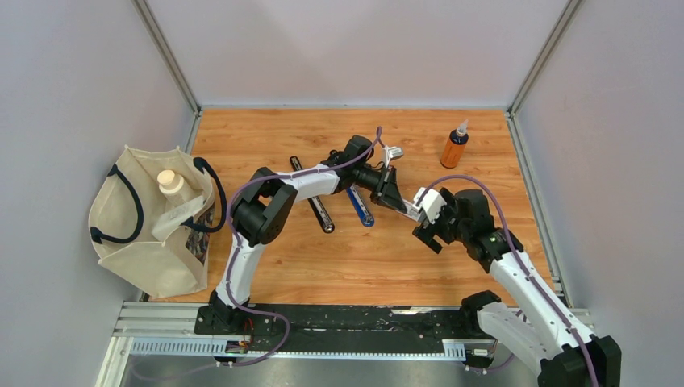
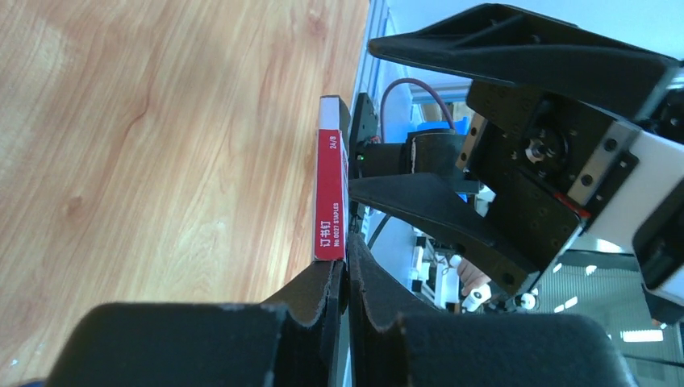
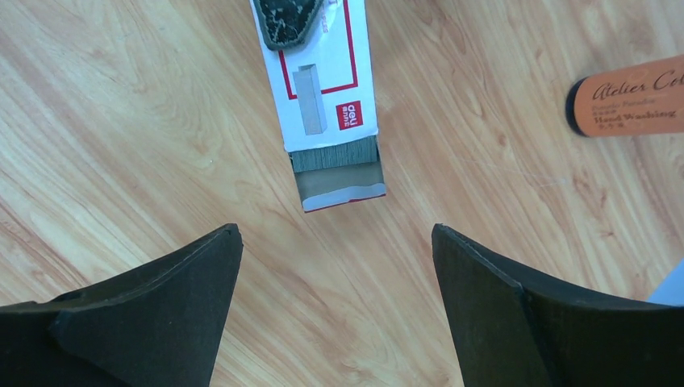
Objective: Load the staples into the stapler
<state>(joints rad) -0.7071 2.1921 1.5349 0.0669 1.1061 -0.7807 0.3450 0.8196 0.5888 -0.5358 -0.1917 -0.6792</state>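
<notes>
Two fingers of my left gripper (image 2: 347, 274) are pinched tight on one end of the staple box (image 3: 331, 81) (red label edge-on to that wrist camera), holding it over the wooden table (image 3: 121, 121). Its open end, grey staple strip (image 3: 335, 153) showing, points at my right gripper (image 3: 335, 234), which is spread wide, empty and not touching the box.

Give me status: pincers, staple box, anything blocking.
Left pincer shut on staple box. Right pincer open, facing box's open end, staples showing. Nothing between them.
</notes>
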